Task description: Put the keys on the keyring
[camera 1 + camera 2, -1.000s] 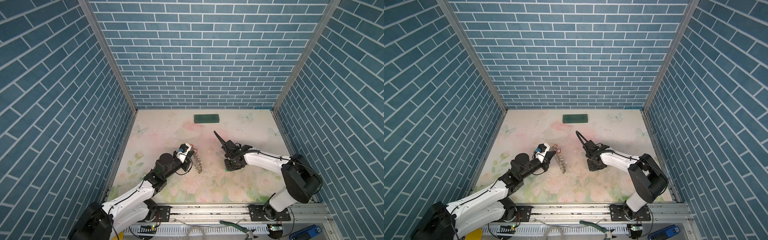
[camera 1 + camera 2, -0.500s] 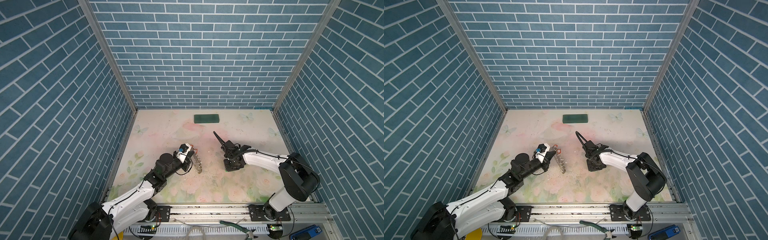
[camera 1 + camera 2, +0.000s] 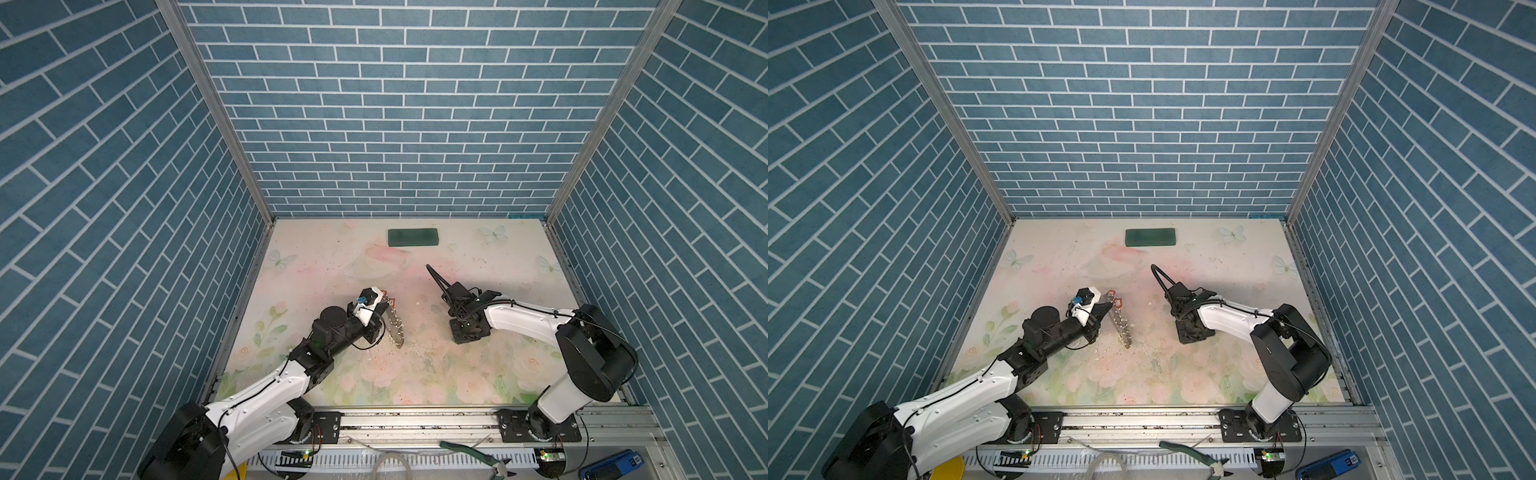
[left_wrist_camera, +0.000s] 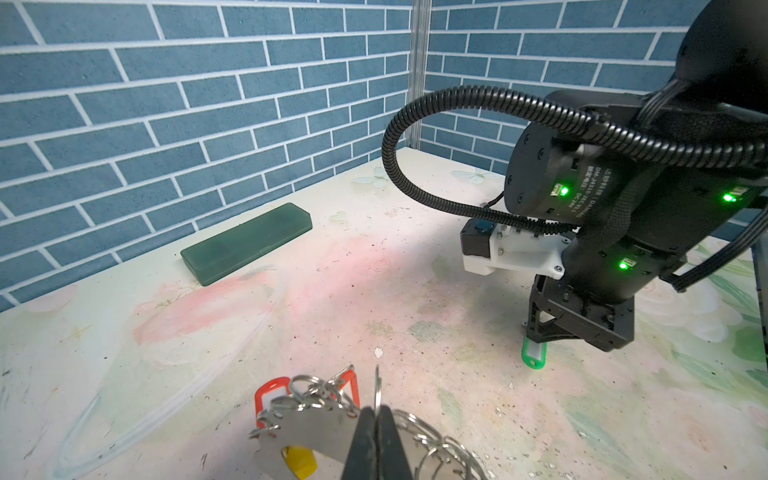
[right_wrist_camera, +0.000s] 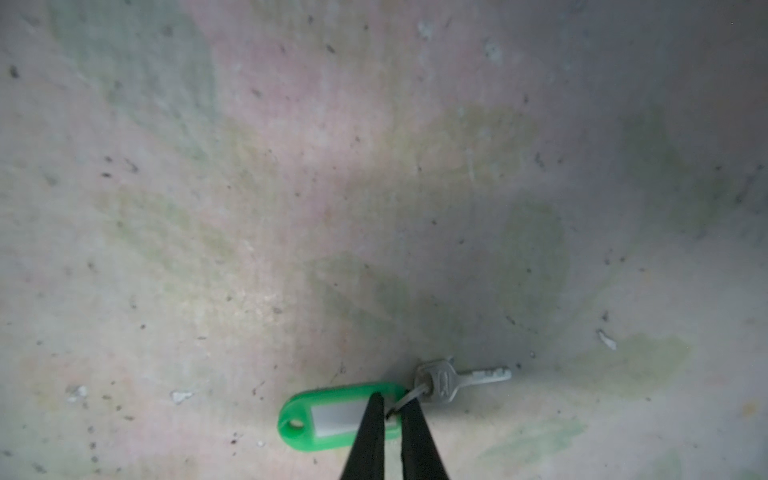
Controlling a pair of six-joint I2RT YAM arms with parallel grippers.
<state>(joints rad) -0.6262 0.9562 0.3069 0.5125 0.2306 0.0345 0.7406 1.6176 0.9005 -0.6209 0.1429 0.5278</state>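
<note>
pinching keyring (image 4: 316,428), left gripper (image 4: 377,409) closed; right gripper (image 5: 392,401) nearly closed astride green key (image 5: 332,417), hold unclear; green block (image 4: 247,243) well apart.

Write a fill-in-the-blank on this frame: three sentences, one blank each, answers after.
1. The left gripper is ___ on the keyring.
2. The right gripper has its tips where a key joins its ___ tag.
3. The dark green block by the back wall is touched by ___ gripper.

Missing words: shut; green; neither.
</note>
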